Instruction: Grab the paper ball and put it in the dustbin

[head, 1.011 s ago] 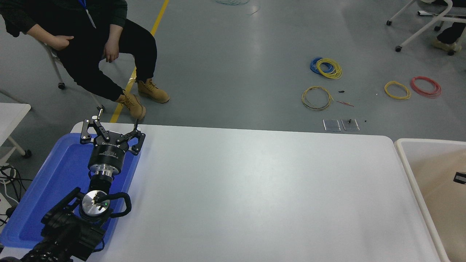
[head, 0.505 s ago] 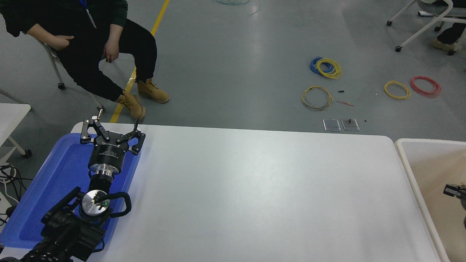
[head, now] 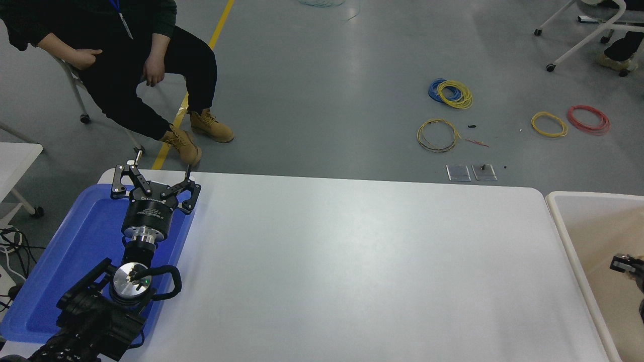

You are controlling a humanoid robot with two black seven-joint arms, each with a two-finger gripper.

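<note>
The big white desk (head: 362, 261) with rounded corners is taking up most of the shot, and its top is just plain and glossy, catching a soft glare from the lights. At its left end a flat blue plastic tray (head: 65, 261) is sitting, and the left gripper (head: 153, 183) is hanging over the tray's far edge with its fingers spread wide apart, gripping nothing.

Off the right end, the large rectangular dustbin (head: 563, 221) with the white rounded rim and pale beige inside is standing right beside the desk. Only a sliver of the right gripper (head: 626, 265) is poking in at the right edge, over the bin's inside, and there's no telling if its fingers are clenched or released. The paper ball isn't clearly showing anywhere; there's a tan bit by that gripper, but it's too small to call.

The room is a grey, shiny floor with a yellow line (head: 201, 65) painted across it. Coils of yellow, blue and red wire (head: 455, 95) are lying around past the desk. A person in dark clothes and tan boots (head: 131, 65) is sitting on a chair at the far left.
</note>
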